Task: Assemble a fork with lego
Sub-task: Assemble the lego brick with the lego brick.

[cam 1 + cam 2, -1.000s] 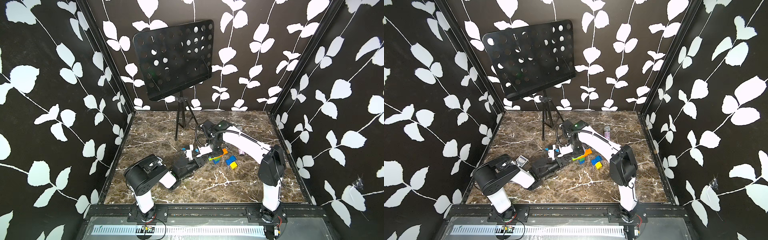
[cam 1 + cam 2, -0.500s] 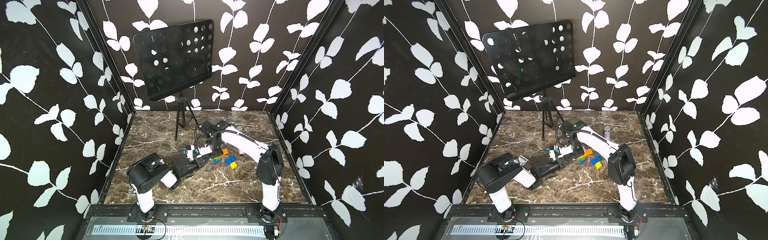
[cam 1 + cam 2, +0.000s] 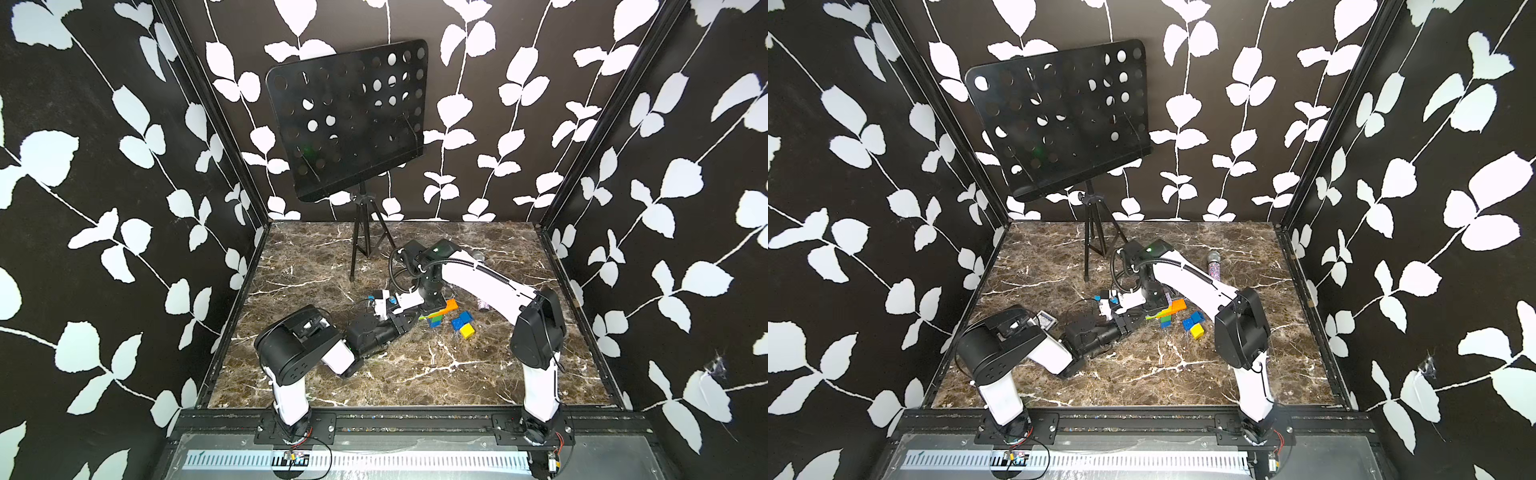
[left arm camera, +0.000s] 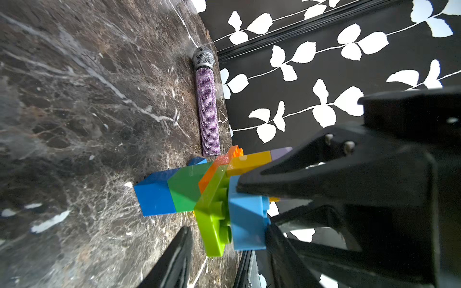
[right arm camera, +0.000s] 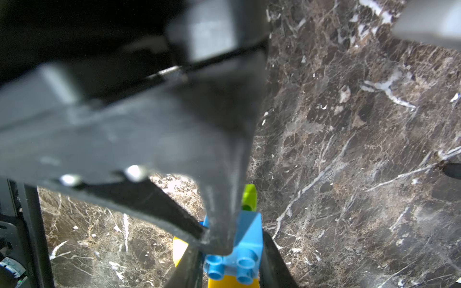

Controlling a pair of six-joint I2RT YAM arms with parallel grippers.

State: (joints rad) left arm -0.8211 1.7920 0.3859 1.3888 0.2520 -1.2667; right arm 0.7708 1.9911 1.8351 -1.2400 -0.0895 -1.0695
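Left tool [image 4: 228, 232] reaches in low from the near-left part of the bench [image 3: 415, 374], jaws parted around the prong end of the fork [image 4: 189, 192]. One finger [image 4: 179, 251] stands clear of the lime plate [image 4: 212, 224], with bare marble showing in the gap. The other finger [image 4: 282, 246] lies against the light-blue brick [image 4: 247, 222]. This tool has hold of nothing.

Right tool [image 5: 233, 249] comes down from above and is clamped on that same light-blue brick. In the right wrist view its two fingers flank the brick, and a yellow brick [image 5: 232, 283] sits just beyond it at the frame's edge. A blurred finger of the left tool rests its tip on the brick there too.

In both top views the fork [image 3: 440, 313] is near the middle of the bench, slightly toward the right edge, between the two tools. Its green-and-blue stem points toward the near edge, and its orange crossbar [image 3: 451, 306] angles toward the right. Whether the stem's blue end touches the marble I cannot tell.

Loose lego [image 3: 464, 325], blue bricks and a yellow one, lies just beside the fork on its right-edge side.

A glittery microphone [image 3: 1214, 266] lies toward the far-right corner, partly hidden behind the right arm. A black music stand [image 3: 349, 124] is at the far edge, left of centre.
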